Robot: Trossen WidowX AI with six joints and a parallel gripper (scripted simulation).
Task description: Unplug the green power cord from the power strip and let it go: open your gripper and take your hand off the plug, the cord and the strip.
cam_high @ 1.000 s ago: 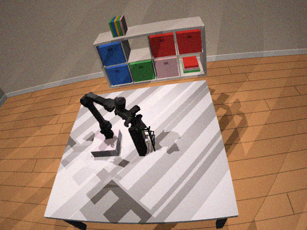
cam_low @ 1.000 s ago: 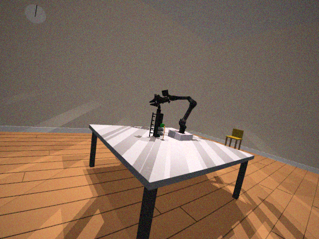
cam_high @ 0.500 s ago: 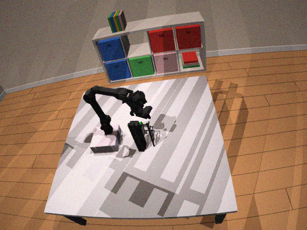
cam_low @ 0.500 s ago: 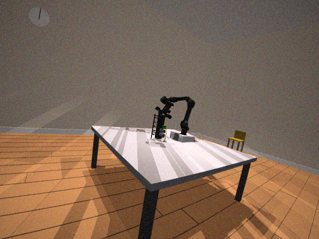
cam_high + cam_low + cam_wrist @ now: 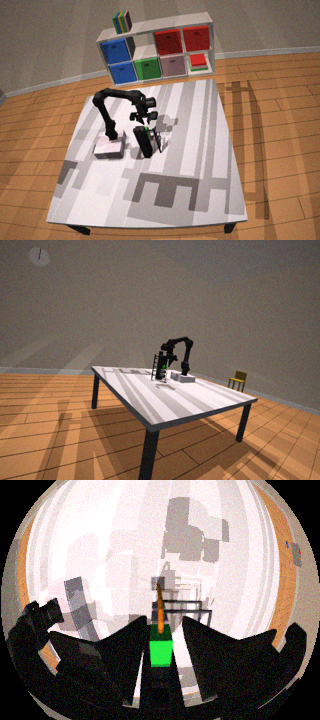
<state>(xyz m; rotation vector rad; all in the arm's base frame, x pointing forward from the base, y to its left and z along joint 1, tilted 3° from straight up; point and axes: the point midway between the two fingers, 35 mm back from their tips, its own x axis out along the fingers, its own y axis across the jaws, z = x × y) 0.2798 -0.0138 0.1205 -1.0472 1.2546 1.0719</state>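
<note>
gripper (image 5: 160, 634) part-closed, holds nothing | blocky green plug (image 5: 160, 652) — in black strip (image 5: 142, 141)
</note>
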